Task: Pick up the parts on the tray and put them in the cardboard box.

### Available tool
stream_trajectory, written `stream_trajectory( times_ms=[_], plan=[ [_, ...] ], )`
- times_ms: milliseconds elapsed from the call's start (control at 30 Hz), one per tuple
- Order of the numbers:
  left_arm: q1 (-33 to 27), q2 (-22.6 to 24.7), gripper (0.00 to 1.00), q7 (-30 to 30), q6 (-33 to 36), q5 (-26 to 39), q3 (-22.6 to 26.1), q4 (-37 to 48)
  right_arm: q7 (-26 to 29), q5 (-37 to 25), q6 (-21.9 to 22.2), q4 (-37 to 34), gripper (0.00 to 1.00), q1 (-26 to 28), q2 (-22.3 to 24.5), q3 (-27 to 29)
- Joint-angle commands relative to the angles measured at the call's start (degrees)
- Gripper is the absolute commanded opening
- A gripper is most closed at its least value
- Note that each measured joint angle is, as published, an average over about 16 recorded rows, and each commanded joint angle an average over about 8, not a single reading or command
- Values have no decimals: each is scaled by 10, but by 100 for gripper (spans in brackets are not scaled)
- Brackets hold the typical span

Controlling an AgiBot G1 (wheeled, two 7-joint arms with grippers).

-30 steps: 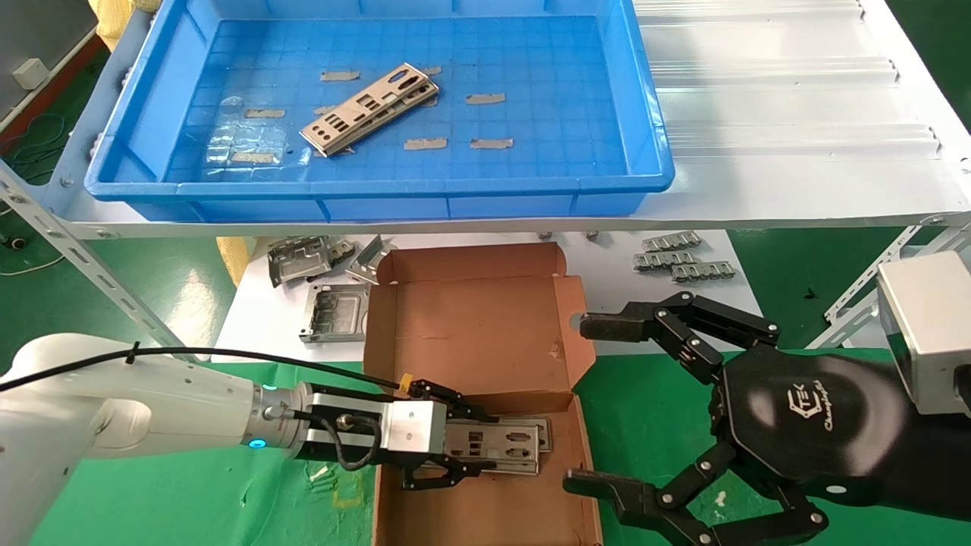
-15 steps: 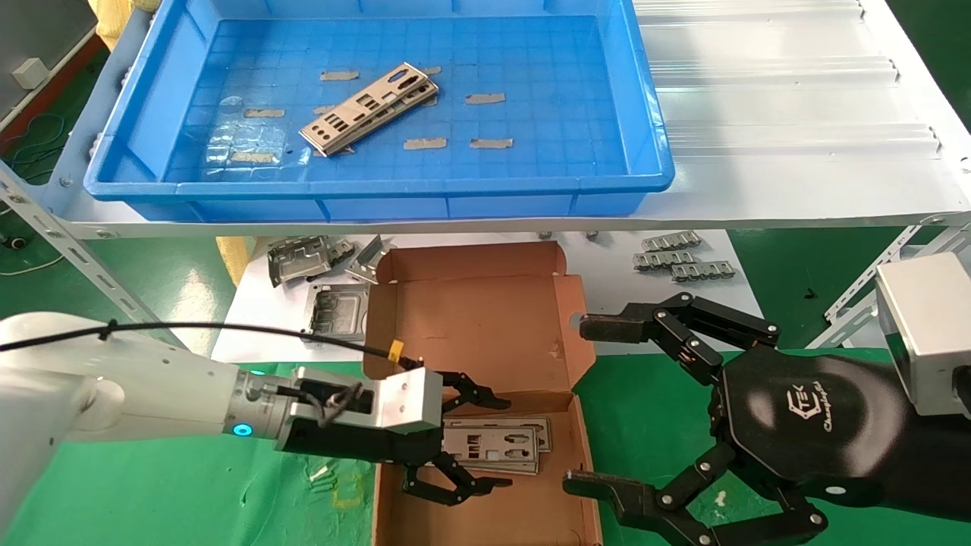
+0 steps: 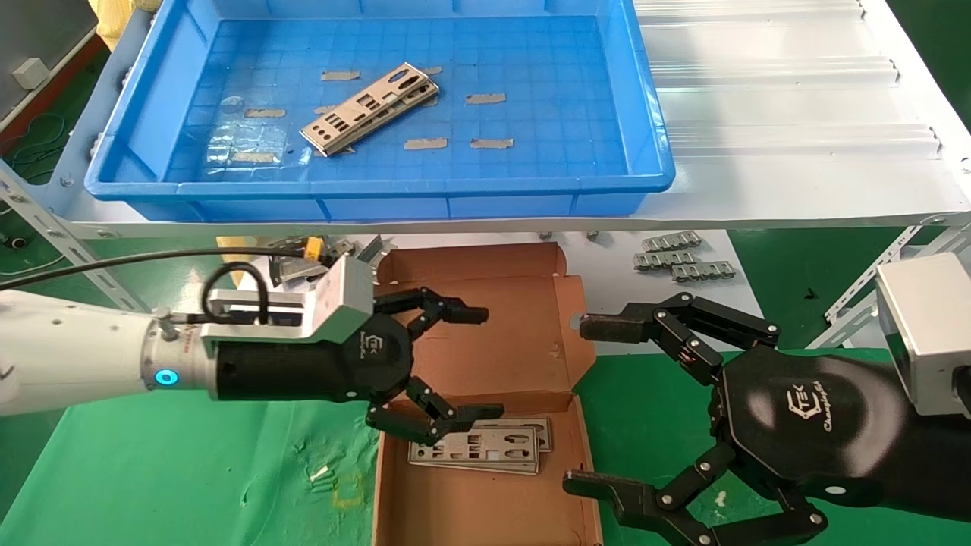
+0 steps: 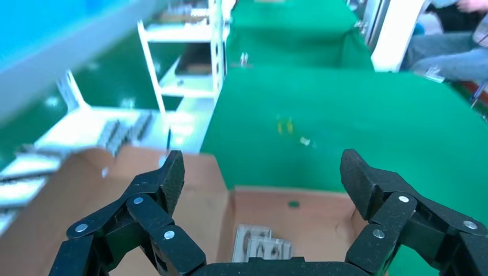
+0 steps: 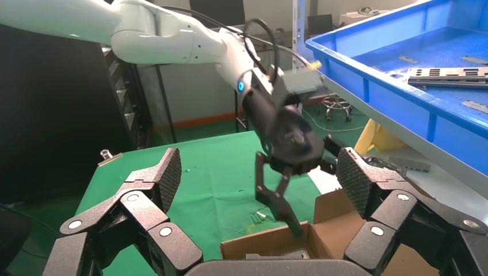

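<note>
— Above the small brown corrugated cardboard box (image 3: 485, 394), what is your left gripper (image 3: 476, 362) doing?

— It hovers with its black fingers spread wide, holding nothing. Thin silver-grey punched metal plates (image 3: 478, 445) lie flat on the box floor, just under the lower finger; in the left wrist view you see them (image 4: 262, 248) between the fingertips.

— Where are the remaining parts?

— Two more perforated silver-grey plates lie tilted in the large bright-blue plastic tray (image 3: 645, 136) on the white shelf behind the box, among small grey tape strips (image 3: 485, 98).

— And your right gripper (image 3: 588, 402)?

— It sits parked just beside the box, jaws wide and empty. Its black housing carries a white logo reading "TEK"; the script beneath it is too small to read.
</note>
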Motion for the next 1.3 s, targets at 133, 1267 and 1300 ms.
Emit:
stream_trajectory(
  times_ms=[133,1267,1300],
  plan=[
    [7,-19,100,-21,3,-23,-3,-35,0,0,0,0,100,0,0,0],
    [122,-140,100,-151,-27,-79,-105,-268,0,0,0,0,100,0,0,0],
    [127,-145,100,-156,-28,-82,-109,-278,0,0,0,0,100,0,0,0]
  ],
)
